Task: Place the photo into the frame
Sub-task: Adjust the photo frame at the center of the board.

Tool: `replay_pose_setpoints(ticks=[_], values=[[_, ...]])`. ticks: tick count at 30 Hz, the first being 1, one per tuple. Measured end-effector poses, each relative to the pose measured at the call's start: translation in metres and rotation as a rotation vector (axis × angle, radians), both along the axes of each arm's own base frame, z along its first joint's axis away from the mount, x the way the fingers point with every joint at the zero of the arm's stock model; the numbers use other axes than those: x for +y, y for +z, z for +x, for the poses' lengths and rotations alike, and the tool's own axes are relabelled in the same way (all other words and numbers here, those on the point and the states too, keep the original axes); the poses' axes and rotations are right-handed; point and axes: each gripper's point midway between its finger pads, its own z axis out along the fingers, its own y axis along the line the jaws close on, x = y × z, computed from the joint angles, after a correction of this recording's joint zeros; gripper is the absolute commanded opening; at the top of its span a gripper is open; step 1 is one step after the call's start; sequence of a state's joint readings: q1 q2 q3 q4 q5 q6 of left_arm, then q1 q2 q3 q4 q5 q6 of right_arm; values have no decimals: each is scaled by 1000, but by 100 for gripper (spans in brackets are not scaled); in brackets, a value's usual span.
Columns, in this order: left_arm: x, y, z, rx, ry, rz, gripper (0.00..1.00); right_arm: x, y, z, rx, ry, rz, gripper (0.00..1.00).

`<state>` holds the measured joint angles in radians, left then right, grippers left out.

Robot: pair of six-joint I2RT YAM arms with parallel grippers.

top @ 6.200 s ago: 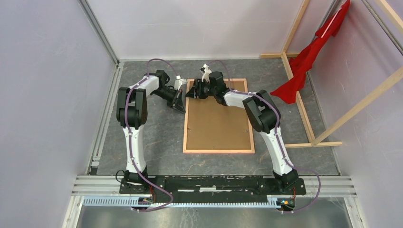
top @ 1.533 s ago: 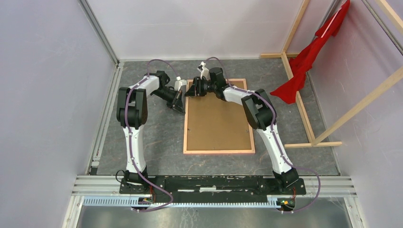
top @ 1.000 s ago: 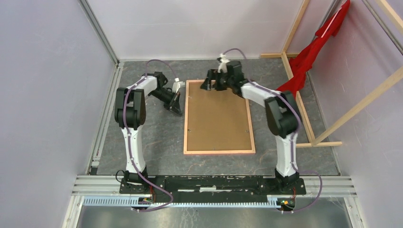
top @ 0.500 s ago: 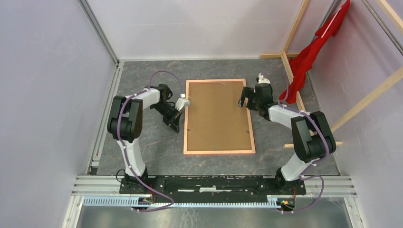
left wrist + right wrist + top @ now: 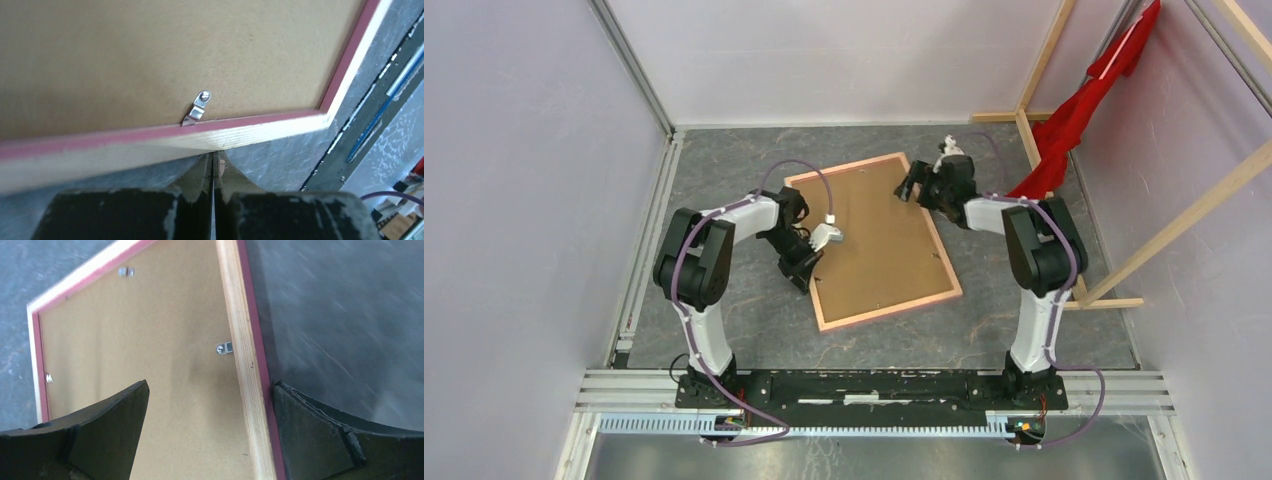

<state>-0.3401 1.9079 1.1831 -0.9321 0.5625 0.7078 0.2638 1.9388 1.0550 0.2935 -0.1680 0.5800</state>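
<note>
Left gripper, clenched, butts thin pink-and-tan wooden frame; right gripper, released, straddles its upper-right edge. Uneven pushing may unseat brown hardboard-backed photo.

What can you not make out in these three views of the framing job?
Printed side of the photo: all views, face-down, only its hardboard back shows.
Front of the frame: all views, face-down too.
Whether the left gripper touches the frame: left wrist view, tips end at its edge.

Walled robot test cell, lab.
</note>
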Motion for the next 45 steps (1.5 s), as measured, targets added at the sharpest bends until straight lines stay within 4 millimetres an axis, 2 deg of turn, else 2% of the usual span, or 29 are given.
replay_pose_setpoints(ticks=[2,4,6,9,11,14,17,21,24,26,27,28,31,33,34,36,38,41,43,45], values=[[-5,0,-10,18,-35,15,10,23,1,21,-18,41,14,98],[-11,-1,-25,50,-81,33,13,57,5,45,-37,98,26,98],[-19,-1,-44,93,-137,50,19,92,6,59,-50,165,41,98],[-30,0,-73,150,-225,72,27,150,8,63,-60,286,70,98],[-34,2,-91,191,-285,78,31,178,8,58,-62,355,81,98],[-35,5,-106,238,-331,78,36,193,8,49,-54,410,69,98],[-32,6,-107,243,-346,77,37,181,5,46,-32,404,52,98],[-25,14,-93,209,-360,81,37,122,12,43,2,316,7,98],[-23,37,-58,123,-324,50,33,73,32,48,-14,221,-37,98],[-18,55,-20,31,-262,27,25,44,51,45,-38,158,-62,98],[-12,64,4,-25,-216,17,23,32,61,37,-47,134,-74,98],[-1,75,34,-95,-152,15,22,24,69,24,-56,119,-83,98],[41,94,101,-222,24,32,18,15,78,-19,-57,117,-96,98],[80,98,145,-299,167,63,17,11,71,-51,-36,129,-102,98],[108,96,167,-331,263,91,16,8,63,-69,-12,136,-106,98],[153,88,191,-364,397,140,16,0,48,-97,33,142,-116,98],[200,77,203,-384,528,208,16,-8,36,-120,74,138,-119,98],[243,59,206,-391,635,285,16,-14,27,-147,106,143,-106,98],[244,43,198,-363,643,304,16,-16,26,-160,110,148,-89,98],[235,31,189,-332,628,303,16,-16,26,-170,111,157,-69,98]])
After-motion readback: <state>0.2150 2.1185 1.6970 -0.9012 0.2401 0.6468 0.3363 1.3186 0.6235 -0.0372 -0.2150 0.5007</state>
